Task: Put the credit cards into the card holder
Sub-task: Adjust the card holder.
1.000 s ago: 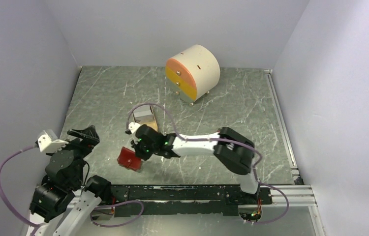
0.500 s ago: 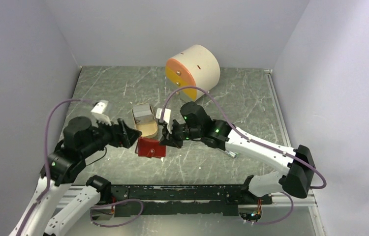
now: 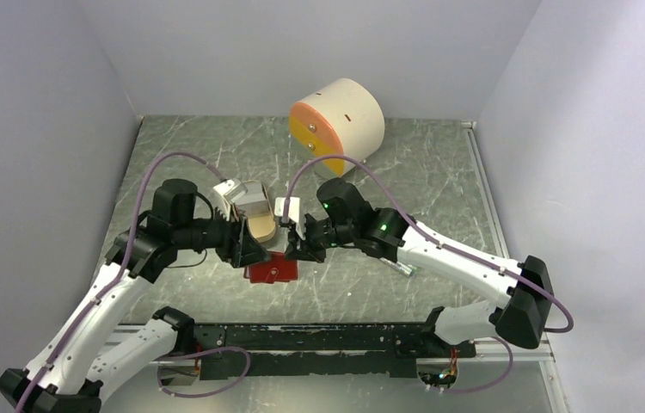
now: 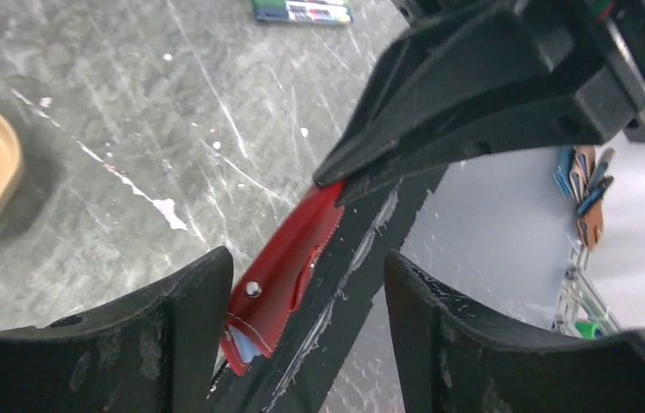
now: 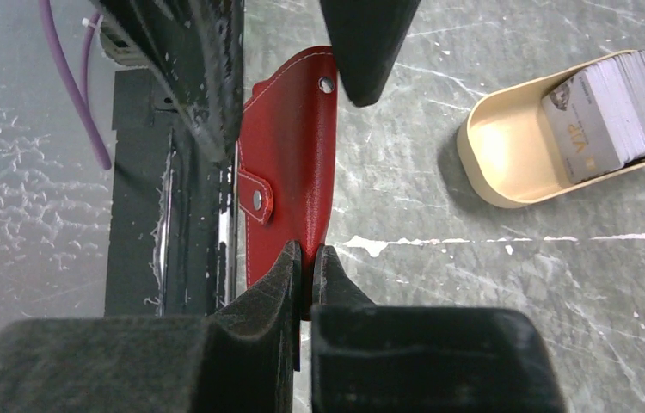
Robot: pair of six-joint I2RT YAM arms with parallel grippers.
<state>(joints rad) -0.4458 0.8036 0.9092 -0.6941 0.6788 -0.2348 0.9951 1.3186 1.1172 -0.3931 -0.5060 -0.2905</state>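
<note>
The grey table [image 3: 439, 198] carries a round drawer unit [image 3: 337, 127] at the back. Mid-table, the right gripper [image 5: 306, 258] is clamped tight on one end of the red card holder [image 5: 289, 163] (folded, tab flat on its face); the left gripper [image 4: 306, 258] straddles the other end, jaws apart; just behind lies a tan tray [image 5: 495, 146]; the credit cards [image 5: 624, 103] are stacked inside it.
</note>
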